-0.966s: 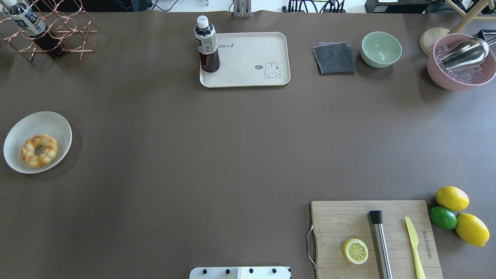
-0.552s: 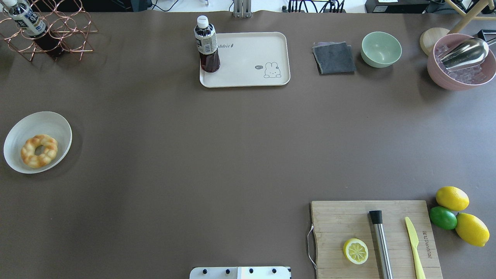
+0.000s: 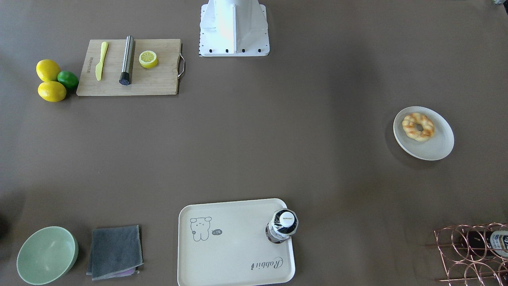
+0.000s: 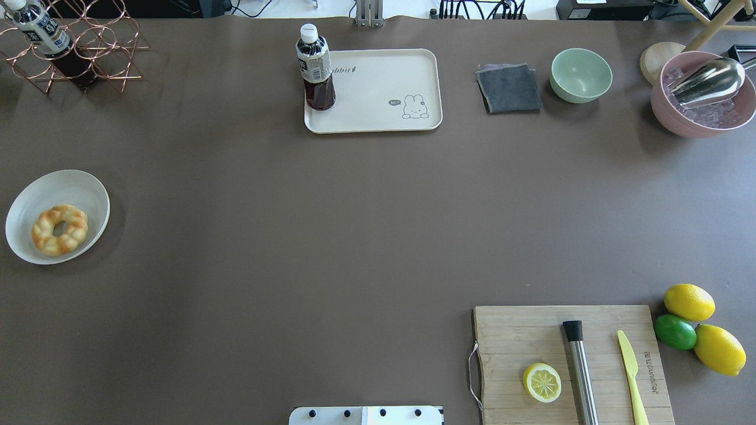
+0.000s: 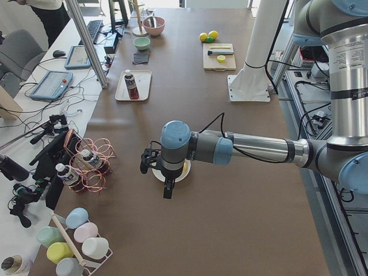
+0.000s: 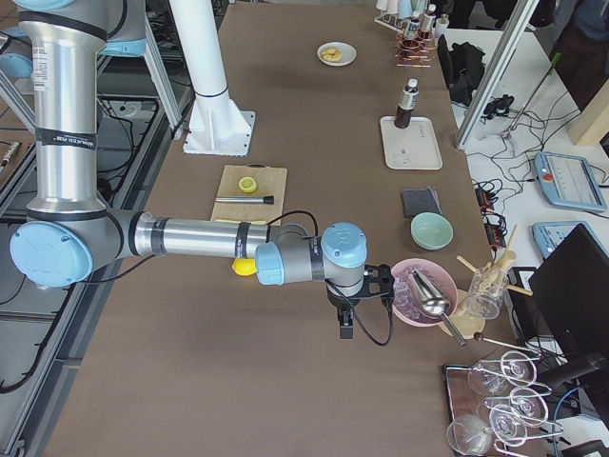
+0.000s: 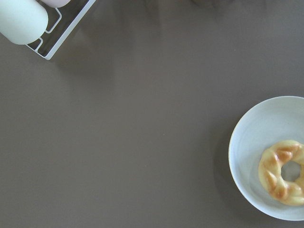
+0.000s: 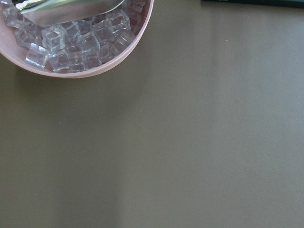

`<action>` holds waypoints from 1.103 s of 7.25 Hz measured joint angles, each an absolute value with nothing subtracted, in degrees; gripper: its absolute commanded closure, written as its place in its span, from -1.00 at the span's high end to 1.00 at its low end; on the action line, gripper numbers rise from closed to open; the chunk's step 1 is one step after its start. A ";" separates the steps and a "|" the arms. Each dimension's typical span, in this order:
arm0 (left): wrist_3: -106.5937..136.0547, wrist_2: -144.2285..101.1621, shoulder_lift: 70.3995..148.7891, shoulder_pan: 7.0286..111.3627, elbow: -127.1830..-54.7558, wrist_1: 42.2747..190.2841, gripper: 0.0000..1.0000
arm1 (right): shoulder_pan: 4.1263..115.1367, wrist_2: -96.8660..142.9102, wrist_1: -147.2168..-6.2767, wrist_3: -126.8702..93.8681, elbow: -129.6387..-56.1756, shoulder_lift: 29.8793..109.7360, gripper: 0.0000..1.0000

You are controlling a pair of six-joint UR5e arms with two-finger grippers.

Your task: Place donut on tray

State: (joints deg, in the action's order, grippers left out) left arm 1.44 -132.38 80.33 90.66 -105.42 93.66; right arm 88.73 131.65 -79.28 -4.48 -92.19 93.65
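Observation:
The golden braided donut (image 4: 59,229) lies on a round white plate (image 4: 35,195) at the table's left edge; it also shows in the front view (image 3: 418,126) and at the lower right of the left wrist view (image 7: 284,173). The cream rabbit tray (image 4: 378,88) sits at the far middle with a dark drink bottle (image 4: 316,68) standing on its left end. My left gripper (image 5: 150,161) hangs above the plate; it shows only in the left side view, so I cannot tell its state. My right gripper (image 6: 343,310) hovers beside the pink ice bowl; its state is also unclear.
A copper wire rack (image 4: 88,47) holding a bottle stands far left. A grey cloth (image 4: 509,88), green bowl (image 4: 581,75) and pink bowl of ice with a scoop (image 4: 703,94) line the far right. A cutting board (image 4: 567,366) with lemon half, muddler and knife, plus lemons and a lime (image 4: 675,331), lies near right.

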 measured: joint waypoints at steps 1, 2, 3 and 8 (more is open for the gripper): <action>1.56 -132.53 79.07 90.65 -106.87 93.68 0.96 | 88.65 131.66 -79.28 -4.43 -92.19 93.72 1.00; 1.64 -132.60 77.88 90.63 -108.61 93.69 0.96 | 88.57 131.66 -79.28 -4.41 -92.20 93.75 1.00; 1.76 -132.66 77.16 90.58 -109.67 93.73 0.95 | 88.44 131.66 -79.28 -4.39 -92.20 93.78 1.00; 1.77 -132.56 76.50 90.50 -110.99 93.62 0.94 | 88.32 131.74 -79.23 -4.27 -92.96 94.41 1.00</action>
State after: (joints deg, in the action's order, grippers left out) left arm 1.77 -132.56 76.50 90.50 -110.99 93.62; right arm 88.32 131.74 -79.23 -4.27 -92.96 94.41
